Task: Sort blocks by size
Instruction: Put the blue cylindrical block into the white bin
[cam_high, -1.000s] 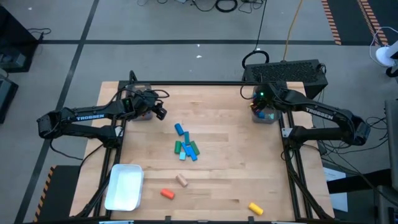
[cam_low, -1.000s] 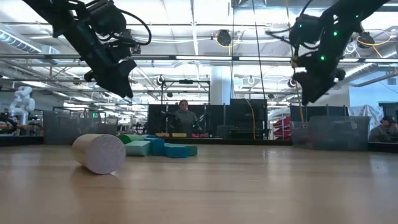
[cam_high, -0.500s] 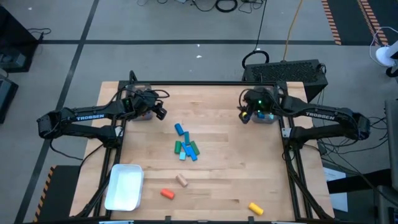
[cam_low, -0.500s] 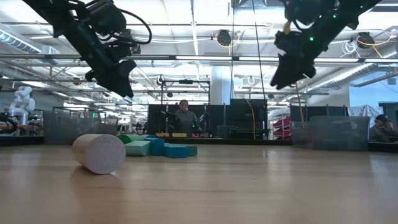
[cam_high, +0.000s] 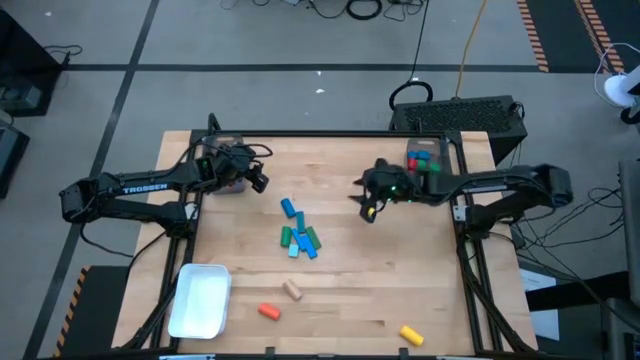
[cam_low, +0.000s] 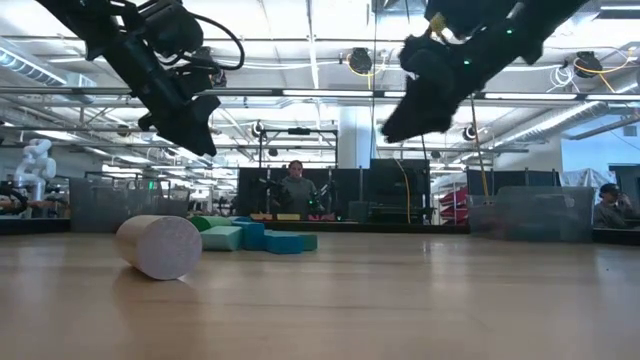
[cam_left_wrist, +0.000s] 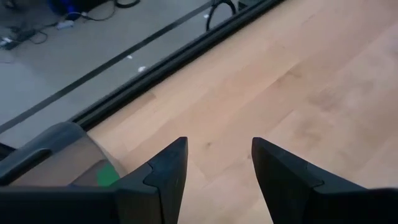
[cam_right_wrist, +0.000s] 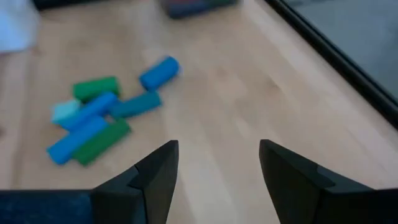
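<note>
R gripper (cam_high: 367, 208) hanging over bench centre w/ fingers spread, empty, facing the blue/green blocks (cam_high: 299, 237) heaped mid-bench, likely lining up a pick; L gripper (cam_high: 258, 181) idling nr far-left corner, fingers apart, gripping nothing; sorted blocks sitting in bin (cam_high: 424, 162) at far-right corner.

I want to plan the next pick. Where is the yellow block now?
In the high view the yellow block lies alone near the table's front edge on the right side, far from the orange block.
</note>
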